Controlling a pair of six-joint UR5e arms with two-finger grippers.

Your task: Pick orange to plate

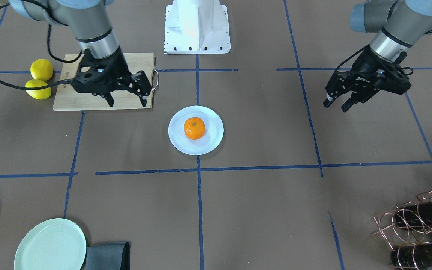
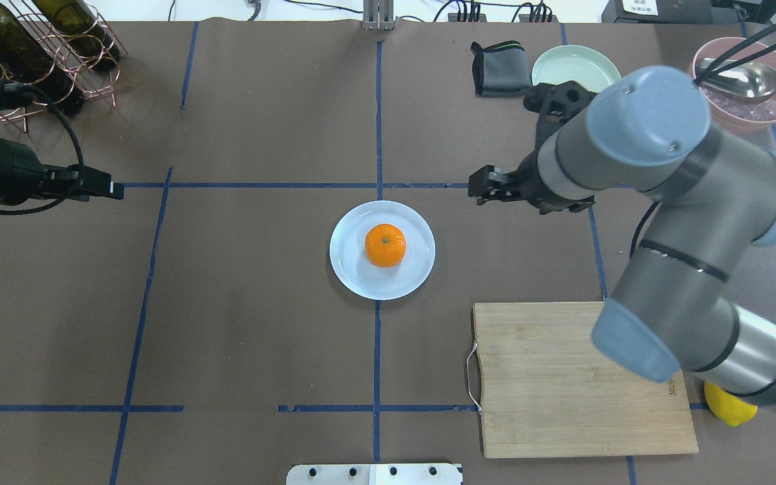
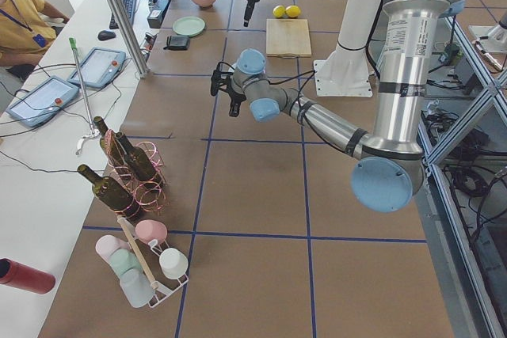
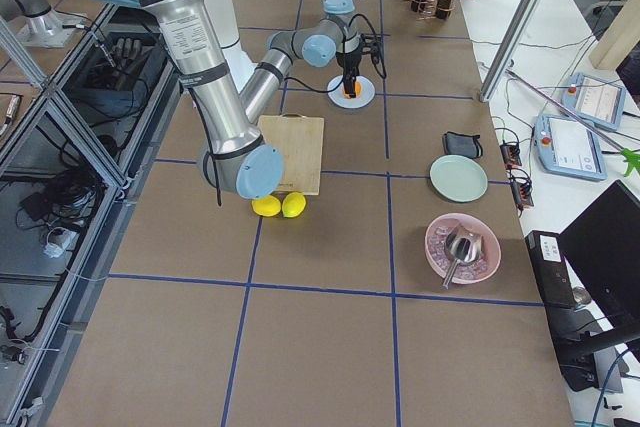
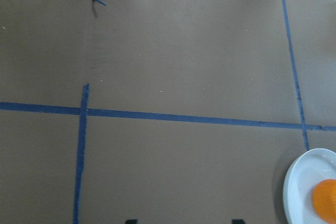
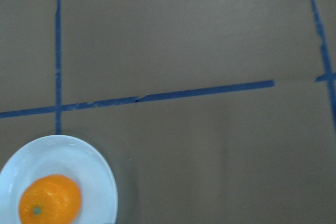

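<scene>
The orange (image 1: 194, 128) rests on the white plate (image 1: 210, 144) at the table's centre, stem dot up. It also shows in the overhead view as the orange (image 2: 385, 244) on the plate (image 2: 354, 273). My right gripper (image 1: 126, 102) hovers open and empty above bare table, apart from the plate. On the other side my left gripper (image 1: 336, 107) hangs open and empty, well away from the plate. The left wrist view catches the plate (image 5: 299, 187) and orange (image 5: 326, 200) at its lower right. The right wrist view has the orange (image 6: 50, 200) at its lower left.
A wooden cutting board (image 1: 66, 101) lies beside two lemons (image 1: 40, 78). A mint-green plate (image 1: 51, 245) and grey cloth (image 1: 107, 257) sit at one corner, a copper wine rack (image 1: 418, 225) at another. A pink bowl with a spoon (image 2: 745, 84) stands near the mint plate.
</scene>
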